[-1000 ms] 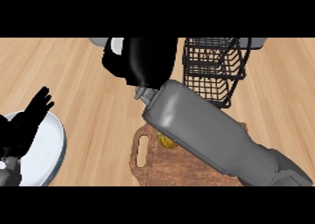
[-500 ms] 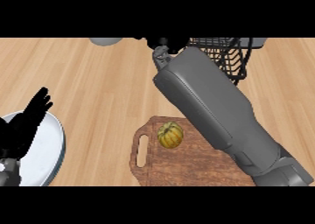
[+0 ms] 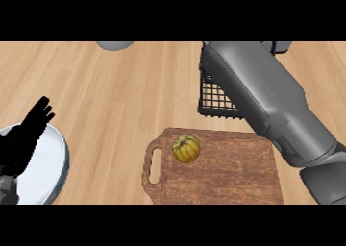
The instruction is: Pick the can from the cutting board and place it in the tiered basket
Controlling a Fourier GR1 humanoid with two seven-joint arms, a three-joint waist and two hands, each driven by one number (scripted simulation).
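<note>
Resting open at lower left, the left hand overlaps a round white plate. Far right of it: wooden board, wire basket. Right hand and can unseen.

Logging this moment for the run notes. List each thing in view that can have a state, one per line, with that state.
cutting board: flat on the counter, handle slot to the left, no can on it.
squash: lying on the cutting board near the handle.
tiered basket: upright beyond the board, mostly hidden by the right forearm.
plate: flat at the left edge, under the left hand.
left hand: open, resting, fingers up.
right hand: out of view.
can: not visible.
</note>
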